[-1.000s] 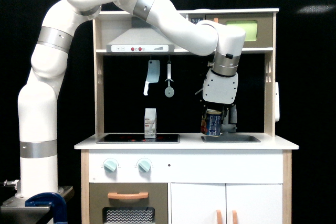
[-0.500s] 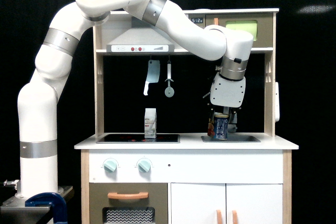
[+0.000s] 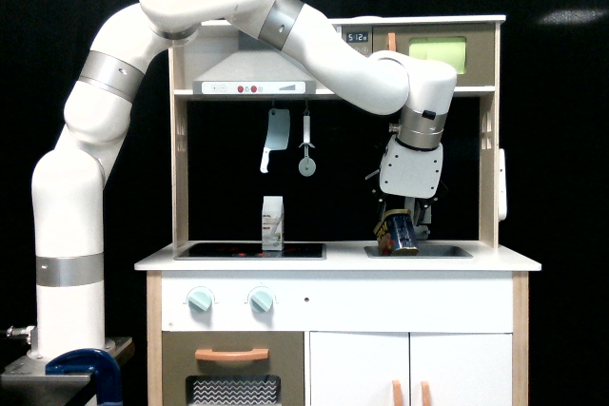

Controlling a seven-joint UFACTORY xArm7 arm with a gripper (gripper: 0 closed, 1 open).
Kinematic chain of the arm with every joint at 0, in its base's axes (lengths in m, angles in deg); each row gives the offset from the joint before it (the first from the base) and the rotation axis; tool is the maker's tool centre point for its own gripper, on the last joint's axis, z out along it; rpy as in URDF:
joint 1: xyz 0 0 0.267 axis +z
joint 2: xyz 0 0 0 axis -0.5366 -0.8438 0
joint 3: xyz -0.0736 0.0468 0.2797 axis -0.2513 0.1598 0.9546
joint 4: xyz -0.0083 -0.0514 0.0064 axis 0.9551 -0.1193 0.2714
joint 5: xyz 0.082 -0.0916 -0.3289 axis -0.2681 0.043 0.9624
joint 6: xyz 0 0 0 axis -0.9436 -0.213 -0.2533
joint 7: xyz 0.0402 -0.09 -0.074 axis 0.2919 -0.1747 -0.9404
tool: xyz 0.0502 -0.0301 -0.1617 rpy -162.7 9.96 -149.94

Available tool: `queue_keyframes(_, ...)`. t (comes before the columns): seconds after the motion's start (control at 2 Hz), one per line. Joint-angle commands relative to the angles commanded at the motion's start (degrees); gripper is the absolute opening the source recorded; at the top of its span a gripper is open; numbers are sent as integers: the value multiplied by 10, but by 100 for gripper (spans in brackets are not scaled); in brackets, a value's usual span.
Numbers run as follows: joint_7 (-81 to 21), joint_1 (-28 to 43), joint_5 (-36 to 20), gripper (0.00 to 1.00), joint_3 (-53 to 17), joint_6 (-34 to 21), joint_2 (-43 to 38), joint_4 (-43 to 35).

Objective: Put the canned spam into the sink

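The white arm is arching over the toy kitchen from the exterior view's left, and its gripper point(image 3: 403, 225) is hanging at about 4 o'clock in the frame, directly above the sink point(image 3: 419, 251). The gripper is letting go of the canned spam point(image 3: 398, 232), which is tilting, its yellowish top rim leaning toward 10 o'clock and its lower end dipping to the sink's rim. Whether the tin's bottom is touching the basin is too hidden to tell.

On the tabletop point(image 3: 495, 261), the small white-and-grey carton point(image 3: 272, 222) is standing upright at the back of the black cooktop point(image 3: 249, 251), well apart from the tin, toward 9 o'clock from it. A toy cleaver point(image 3: 275, 137) and a round-ended utensil point(image 3: 306, 147) are hanging from the rail under the range hood point(image 3: 253, 79), at roughly 12 o'clock above the carton. Two mint-green knobs point(image 3: 230, 299) are sitting on the front panel below the cooktop. A blue clamp point(image 3: 86, 369) is gripping the arm's base plate at the frame's 7 o'clock corner.
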Motion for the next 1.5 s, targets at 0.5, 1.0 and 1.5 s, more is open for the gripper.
queue_keyframes(0.5,-3,-7,4,100,6,4,18,22)
queue_keyframes(1.0,-26,-44,25,100,9,-11,116,118)
queue_keyframes(1.5,-75,-106,74,100,-32,-103,249,194)
